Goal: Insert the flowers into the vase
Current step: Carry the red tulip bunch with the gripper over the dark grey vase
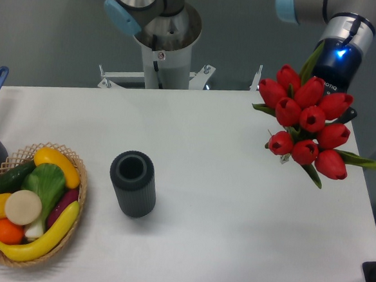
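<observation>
Camera view shows the gripper [306, 117] behind the flowers [309, 120]; its jaws grip them.

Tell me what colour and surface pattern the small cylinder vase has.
The small ribbed cylinder vase is dark grey-black with fine vertical ribs, seen in the fixed camera view.
</observation>
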